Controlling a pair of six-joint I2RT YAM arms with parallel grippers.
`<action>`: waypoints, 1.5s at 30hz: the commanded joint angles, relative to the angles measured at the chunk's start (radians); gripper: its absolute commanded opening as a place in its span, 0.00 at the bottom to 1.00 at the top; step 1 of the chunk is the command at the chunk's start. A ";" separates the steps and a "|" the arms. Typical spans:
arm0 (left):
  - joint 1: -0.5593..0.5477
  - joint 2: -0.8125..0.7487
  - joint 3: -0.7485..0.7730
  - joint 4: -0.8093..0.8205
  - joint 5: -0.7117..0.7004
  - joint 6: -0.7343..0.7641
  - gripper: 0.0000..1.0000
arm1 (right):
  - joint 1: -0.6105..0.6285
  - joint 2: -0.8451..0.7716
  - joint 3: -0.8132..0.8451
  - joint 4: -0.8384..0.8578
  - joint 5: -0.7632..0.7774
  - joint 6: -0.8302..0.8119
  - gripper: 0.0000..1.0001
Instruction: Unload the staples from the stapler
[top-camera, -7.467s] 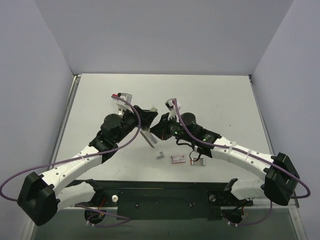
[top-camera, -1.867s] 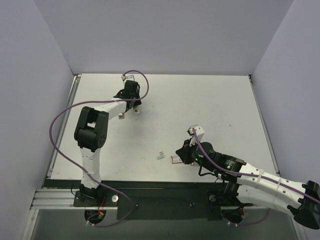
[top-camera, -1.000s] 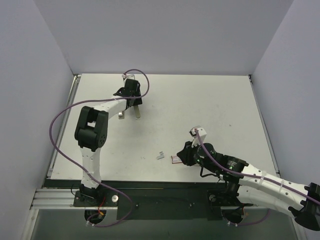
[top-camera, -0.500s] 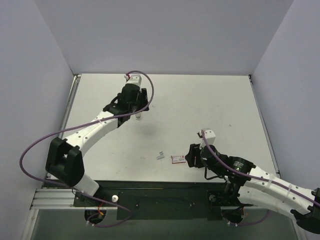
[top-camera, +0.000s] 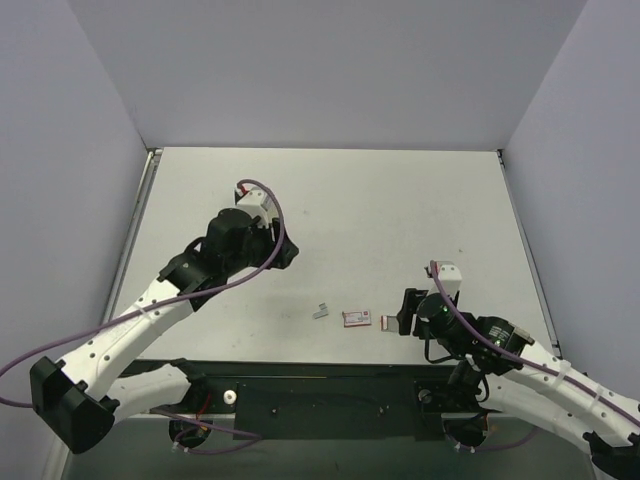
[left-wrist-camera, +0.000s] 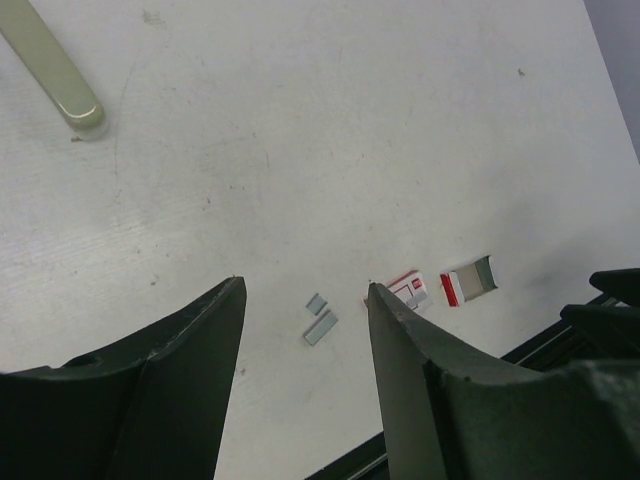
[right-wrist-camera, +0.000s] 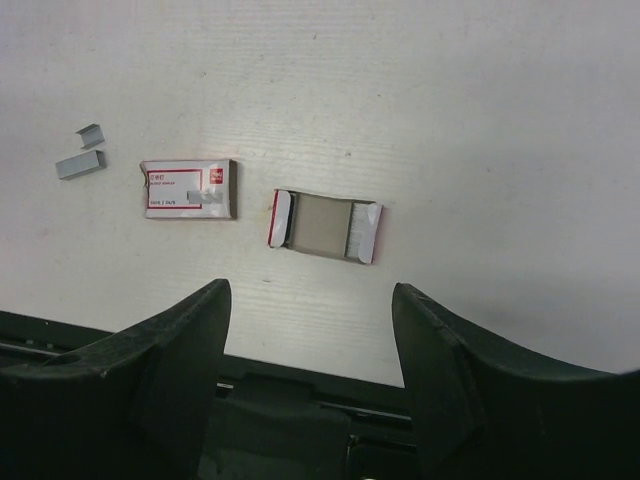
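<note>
Two strips of staples (right-wrist-camera: 80, 163) lie at the left of the right wrist view, the stapler (left-wrist-camera: 55, 70) at the upper left of the left wrist view. Left hand (left-wrist-camera: 305, 288) and right hand (right-wrist-camera: 310, 290) stand apart, empty. A low pass could sweep the staples off the surface (right-wrist-camera: 450, 100).

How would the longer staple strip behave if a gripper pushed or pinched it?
The staple strip is tiny and lies flat on the table, so probably light and hard to pinch. Looking like smooth metal, it may slide when pushed. A shorter piece beside it suggests such strips snap apart easily.
</note>
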 joint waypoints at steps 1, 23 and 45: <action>-0.006 -0.106 -0.071 -0.046 0.062 -0.042 0.62 | -0.008 -0.031 0.056 -0.143 0.076 0.053 0.62; -0.010 -0.336 -0.180 -0.144 0.174 0.038 0.62 | -0.060 0.302 0.023 -0.037 -0.044 0.066 0.66; -0.009 -0.389 -0.212 -0.155 0.190 0.054 0.61 | -0.151 0.424 -0.050 0.080 -0.239 0.035 0.64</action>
